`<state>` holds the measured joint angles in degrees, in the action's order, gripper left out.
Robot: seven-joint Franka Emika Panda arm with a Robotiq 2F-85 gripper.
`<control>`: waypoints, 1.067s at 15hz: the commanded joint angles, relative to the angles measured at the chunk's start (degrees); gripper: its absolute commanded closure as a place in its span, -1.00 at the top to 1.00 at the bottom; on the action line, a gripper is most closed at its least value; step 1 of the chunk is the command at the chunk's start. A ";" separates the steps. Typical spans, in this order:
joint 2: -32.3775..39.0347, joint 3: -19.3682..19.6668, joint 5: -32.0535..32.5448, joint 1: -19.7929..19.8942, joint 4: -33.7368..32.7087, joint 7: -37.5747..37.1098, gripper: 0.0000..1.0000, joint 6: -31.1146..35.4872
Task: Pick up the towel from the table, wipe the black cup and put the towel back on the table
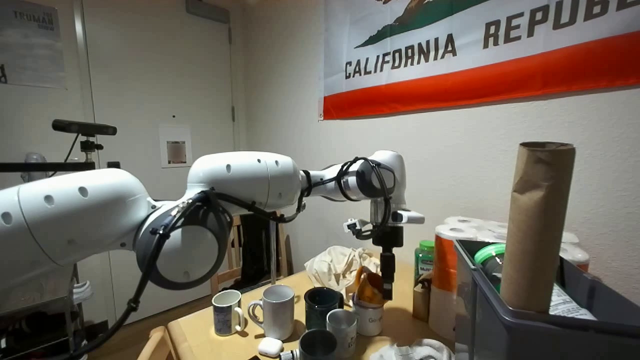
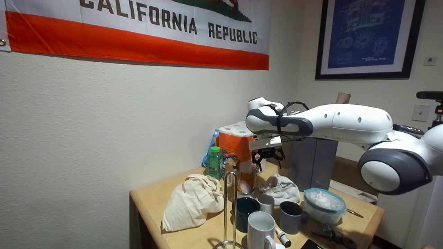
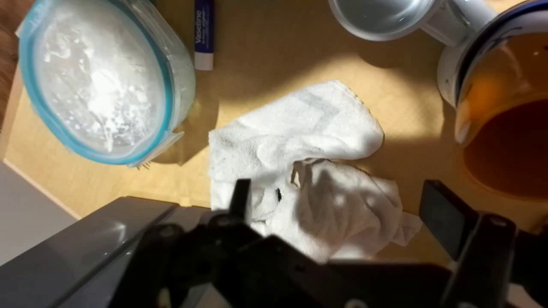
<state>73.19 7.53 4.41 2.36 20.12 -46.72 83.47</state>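
Observation:
The towel is a crumpled white cloth on the table. It also shows in both exterior views. My gripper is open and empty above the towel, its fingers on either side of the towel's bunched part in the wrist view. In an exterior view the open fingers hang well above the towel. The black cup is a dark mug standing upright among other mugs. It looks dark teal in an exterior view. It is out of the wrist view.
A Google mug holds an orange-brown glass item. A grey mug with dark inside and white mugs stand close. A grey bin, paper rolls, a teal-lidded container and a cream bag surround the towel.

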 commanded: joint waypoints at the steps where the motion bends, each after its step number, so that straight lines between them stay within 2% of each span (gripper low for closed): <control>1: -5.32 1.29 1.55 -2.25 1.09 -1.89 1.00 -4.20; 7: -11.16 -2.12 -0.69 -2.30 1.70 8.36 1.00 -8.07; 16: -14.12 -3.02 -1.12 -2.93 2.05 19.79 1.00 -13.81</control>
